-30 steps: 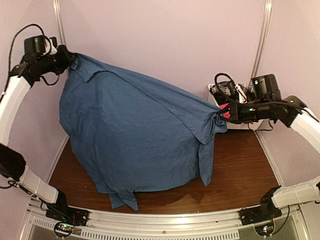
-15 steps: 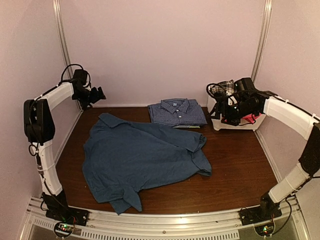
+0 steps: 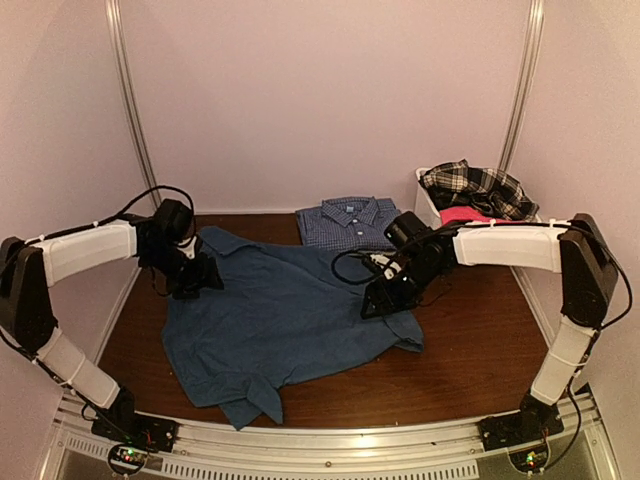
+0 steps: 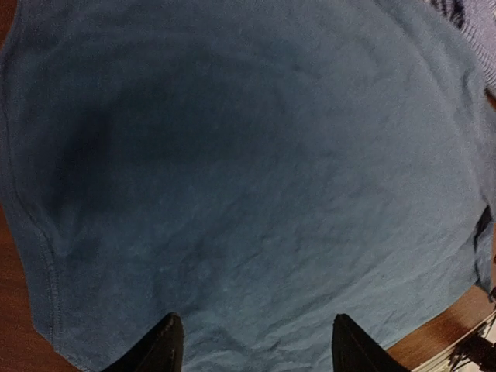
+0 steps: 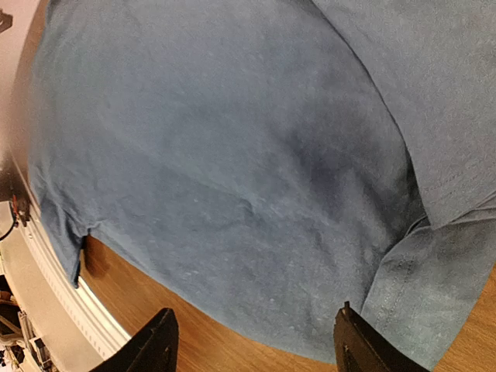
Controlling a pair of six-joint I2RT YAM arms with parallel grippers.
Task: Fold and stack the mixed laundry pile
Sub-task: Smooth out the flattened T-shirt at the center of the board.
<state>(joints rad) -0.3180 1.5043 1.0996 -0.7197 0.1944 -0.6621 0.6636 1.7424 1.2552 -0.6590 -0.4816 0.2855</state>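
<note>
A dark blue shirt point(image 3: 275, 320) lies spread out, rumpled, on the wooden table point(image 3: 480, 350). My left gripper point(image 3: 198, 277) hovers low over its left shoulder. In the left wrist view the gripper point(image 4: 256, 345) is open, with only blue cloth point(image 4: 248, 178) beneath it. My right gripper point(image 3: 377, 299) hangs over the shirt's right side near the sleeve. It too stands open point(image 5: 254, 341), above the shirt's edge point(image 5: 232, 155) and bare wood point(image 5: 178, 310). A black-and-white plaid shirt point(image 3: 478, 186) and a bright pink piece point(image 3: 462, 213) lie in the bin.
A folded blue checked shirt point(image 3: 350, 222) sits at the back middle of the table. The white bin point(image 3: 424, 200) stands at the back right against the wall. Pale walls close in on the left, back and right, and a metal rail point(image 3: 330, 440) runs along the near edge.
A second ago both grippers held the blue shirt up, spread in the air. They let go, it dropped flat onto the table, and both arms have come down over it.
</note>
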